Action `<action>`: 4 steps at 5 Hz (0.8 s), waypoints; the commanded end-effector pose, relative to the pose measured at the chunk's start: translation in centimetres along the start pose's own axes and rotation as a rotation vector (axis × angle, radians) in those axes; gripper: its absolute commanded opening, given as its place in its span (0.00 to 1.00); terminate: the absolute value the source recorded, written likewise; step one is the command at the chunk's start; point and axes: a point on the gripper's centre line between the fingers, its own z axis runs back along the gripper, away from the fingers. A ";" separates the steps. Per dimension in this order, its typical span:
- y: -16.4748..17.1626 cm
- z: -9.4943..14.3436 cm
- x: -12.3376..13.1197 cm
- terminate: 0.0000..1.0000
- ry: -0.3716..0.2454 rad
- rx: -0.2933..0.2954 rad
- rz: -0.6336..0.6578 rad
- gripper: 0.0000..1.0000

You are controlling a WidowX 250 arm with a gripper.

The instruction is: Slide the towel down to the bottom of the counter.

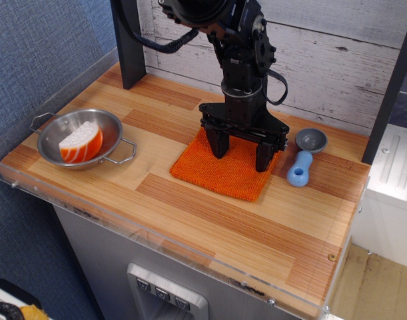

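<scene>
The bright orange towel (220, 173) lies flat in the middle of the striped wood counter (210, 220), toward its back. My black gripper (241, 152) stands upright over the towel's far part, open. Its two fingers (218, 143) are spread wide with their tips down on or just above the cloth, near the back edge. The arm hides the towel's far edge.
A steel bowl (80, 155) holding an orange-and-white slice toy (81, 142) sits at the left. A blue spoon-like toy with a grey scoop (303, 157) lies right of the towel. A clear acrylic rim (156, 243) edges the counter; a black post (126, 40) stands at back left.
</scene>
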 end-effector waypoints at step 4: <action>-0.7 2.9 -7.5 0.00 0.058 -0.044 -0.021 1.00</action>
